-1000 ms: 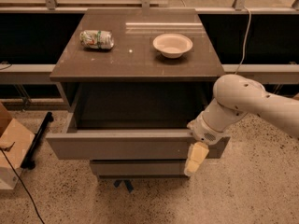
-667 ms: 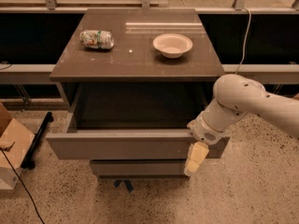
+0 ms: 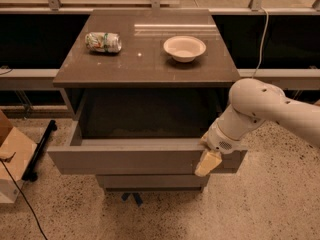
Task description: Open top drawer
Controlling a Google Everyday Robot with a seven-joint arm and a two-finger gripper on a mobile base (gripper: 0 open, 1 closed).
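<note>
The top drawer (image 3: 125, 159) stands pulled far out of the grey-brown cabinet, its dark inside showing and its flat front panel facing me. My gripper (image 3: 207, 160) is at the right end of that front panel, at its top edge. One pale finger (image 3: 207, 163) hangs down over the outside of the panel. The other finger is hidden by the wrist and the panel. The white arm reaches in from the right. A narrower-looking drawer front (image 3: 150, 180) shows below the top one.
On the cabinet top (image 3: 150, 59) lie a crushed can (image 3: 103, 41) at the back left and a white bowl (image 3: 184, 48) at the back right. A cardboard box (image 3: 12, 156) and a black cable are on the speckled floor at the left. A white cable hangs at the back right.
</note>
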